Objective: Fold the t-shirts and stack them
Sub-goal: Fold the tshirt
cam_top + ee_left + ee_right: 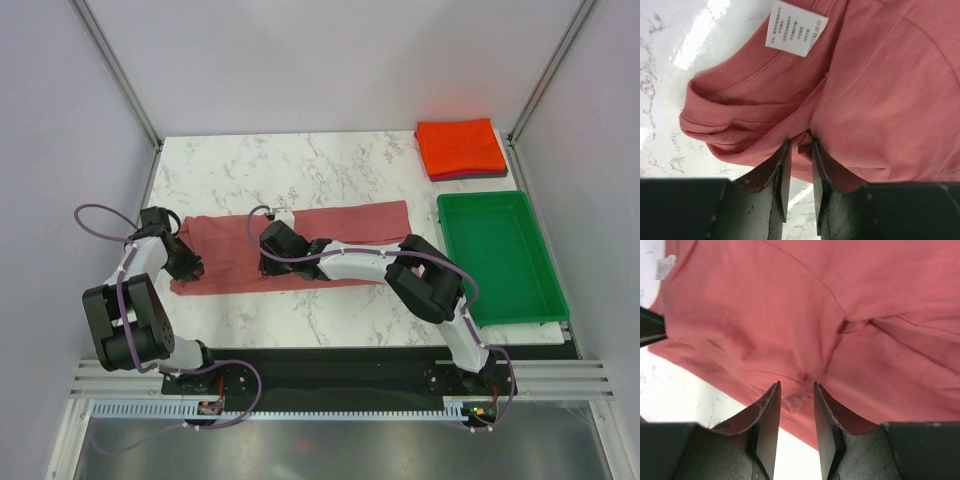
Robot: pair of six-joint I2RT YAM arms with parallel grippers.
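Observation:
A dusty rose-red t-shirt (370, 222) lies as a long folded strip across the marble table (300, 160). My left gripper (190, 268) is at the strip's left end, by the collar and its white label (796, 29). Its jaws (800, 145) stand slightly apart, with a pucker of the t-shirt (880, 90) bulging between the tips. My right gripper (272, 262) hovers at the strip's near edge, about mid-length. It is open (796, 387) over the cloth (790, 305), with a small pinch crease between its fingers. At the far right corner a folded orange-red t-shirt (458, 143) rests on a dark maroon one (470, 176).
A green plastic tray (495, 250) sits along the right side of the table, near the stack. Grey walls and metal posts close in the table on three sides. Both arm bases are on the black rail at the near edge.

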